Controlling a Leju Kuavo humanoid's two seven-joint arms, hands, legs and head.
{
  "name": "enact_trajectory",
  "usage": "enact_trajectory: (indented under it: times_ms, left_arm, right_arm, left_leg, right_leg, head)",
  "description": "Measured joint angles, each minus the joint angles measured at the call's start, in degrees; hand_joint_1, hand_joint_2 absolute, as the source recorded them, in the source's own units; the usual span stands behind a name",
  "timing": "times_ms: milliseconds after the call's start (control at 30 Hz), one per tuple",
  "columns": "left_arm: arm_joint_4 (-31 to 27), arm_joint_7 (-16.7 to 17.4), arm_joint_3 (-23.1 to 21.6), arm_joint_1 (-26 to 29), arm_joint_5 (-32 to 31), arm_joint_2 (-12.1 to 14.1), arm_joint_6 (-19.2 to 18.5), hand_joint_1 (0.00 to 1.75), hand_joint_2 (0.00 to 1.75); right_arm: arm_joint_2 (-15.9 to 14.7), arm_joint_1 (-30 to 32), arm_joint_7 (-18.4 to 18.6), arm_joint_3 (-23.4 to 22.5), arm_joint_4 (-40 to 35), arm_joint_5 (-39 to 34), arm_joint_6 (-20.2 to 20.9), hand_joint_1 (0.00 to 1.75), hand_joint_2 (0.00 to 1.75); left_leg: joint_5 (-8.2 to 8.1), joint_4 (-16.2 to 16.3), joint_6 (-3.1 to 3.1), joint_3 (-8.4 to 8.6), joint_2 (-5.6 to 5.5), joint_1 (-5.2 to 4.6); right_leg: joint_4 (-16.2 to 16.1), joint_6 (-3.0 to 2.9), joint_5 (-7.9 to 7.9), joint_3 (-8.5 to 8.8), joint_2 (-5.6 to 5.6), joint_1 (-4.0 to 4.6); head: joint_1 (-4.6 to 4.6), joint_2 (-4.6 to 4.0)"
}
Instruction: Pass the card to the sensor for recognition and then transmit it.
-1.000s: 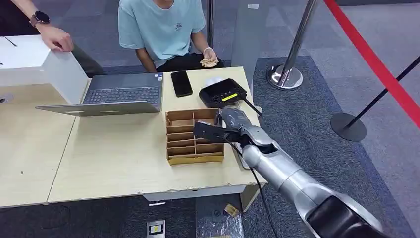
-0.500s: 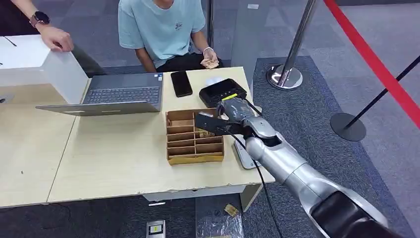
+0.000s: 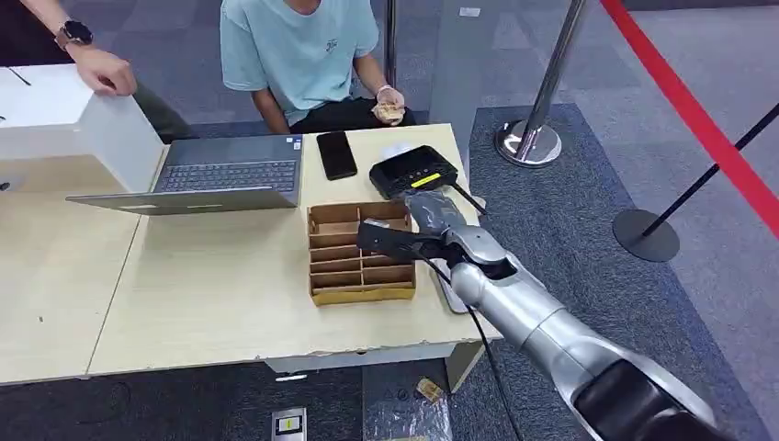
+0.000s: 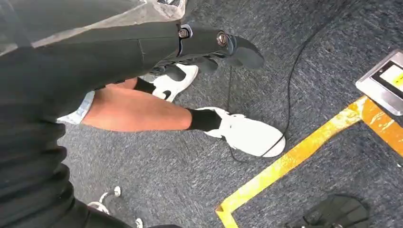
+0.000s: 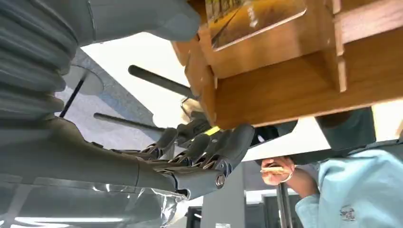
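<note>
A yellowish card [image 5: 252, 19] leans inside a compartment of the brown divided box [image 3: 358, 294] at the middle right of the table. My right hand [image 3: 413, 234] hovers over the box's right rear corner. In the right wrist view its thumb [image 5: 142, 19] lies close beside the card, and its dark fingers [image 5: 204, 147] curl outside the box wall with nothing in them. The black card sensor [image 3: 413, 171] with a lit yellow strip sits just behind the box. My left hand [image 4: 214, 45] hangs low over the carpet, holding nothing.
A laptop [image 3: 225, 175] and a black phone [image 3: 336, 154] lie behind the box, and a white box [image 3: 64, 115] stands far left under a person's hand [image 3: 106, 72]. A seated person [image 3: 299, 46] faces me. A stanchion [image 3: 533, 138] stands to the right of the table.
My right hand rose toward the sensor half a second ago, then came back down and left over the box. The people and table items stayed put.
</note>
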Motion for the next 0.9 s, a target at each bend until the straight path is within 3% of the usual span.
enact_trajectory:
  times_ms: [400, 733, 900]
  left_arm:
    - [0.0, 0.4, 0.0, -0.1, -0.4, 0.0, 0.0, 0.00, 1.75]
    - [0.0, 0.4, 0.0, -0.2, -0.5, -0.1, 0.0, 0.00, 1.75]
    - [0.0, 0.4, 0.0, -0.1, -0.4, -0.2, 0.0, 0.00, 1.75]
  right_arm:
    - [1.6, -0.1, -0.7, 0.3, 1.1, 0.2, -0.6, 0.72, 1.75]
    - [3.5, -0.4, -1.6, 0.4, 2.5, 0.1, -1.1, 0.61, 1.75]
    - [3.3, -0.4, -1.0, 0.4, 2.2, 0.4, -1.0, 0.65, 1.75]
  left_leg:
    - [0.00, 0.0, 0.00, 0.02, 0.00, 0.00]
    - [0.00, 0.0, 0.00, 0.04, 0.00, 0.01]
    - [0.00, 0.0, 0.00, 0.05, 0.00, 0.01]
  right_leg:
    - [0.0, 0.00, 0.00, 0.02, 0.01, 0.01]
    - [0.0, 0.00, 0.00, 0.02, 0.01, 0.01]
    - [0.0, 0.00, 0.00, 0.02, 0.01, 0.01]
  head:
    - [0.00, 0.00]
    - [0.00, 0.00]
    - [0.00, 0.00]
